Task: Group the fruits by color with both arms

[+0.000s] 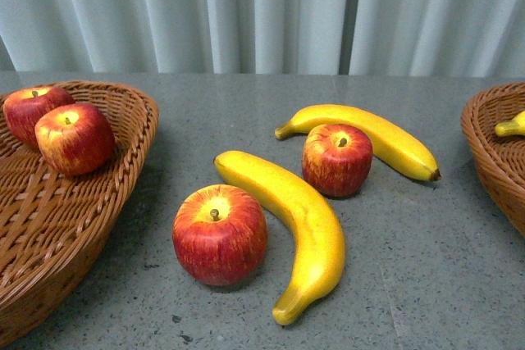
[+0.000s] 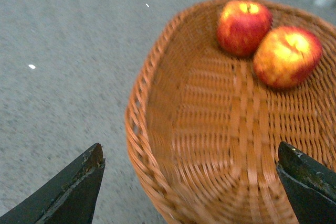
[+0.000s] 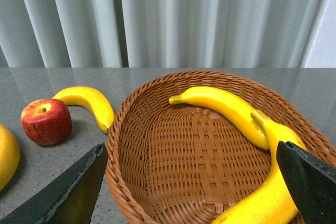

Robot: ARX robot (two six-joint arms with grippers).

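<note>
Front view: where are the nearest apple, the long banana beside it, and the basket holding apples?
nearest apple (image 1: pixel 219 239): front view, red side.
long banana (image 1: pixel 302 217): front view, mid-body.
basket (image 1: pixel 141 130): front view, woven rim.

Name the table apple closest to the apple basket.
The front apple, left of the long banana; the other apple sits farther right.

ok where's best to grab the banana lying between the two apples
Grip the banana at its thick middle from straight above, jaws across its width. It lies flat, and the near apple and far apple flank it, likely blocking side approaches.
</note>
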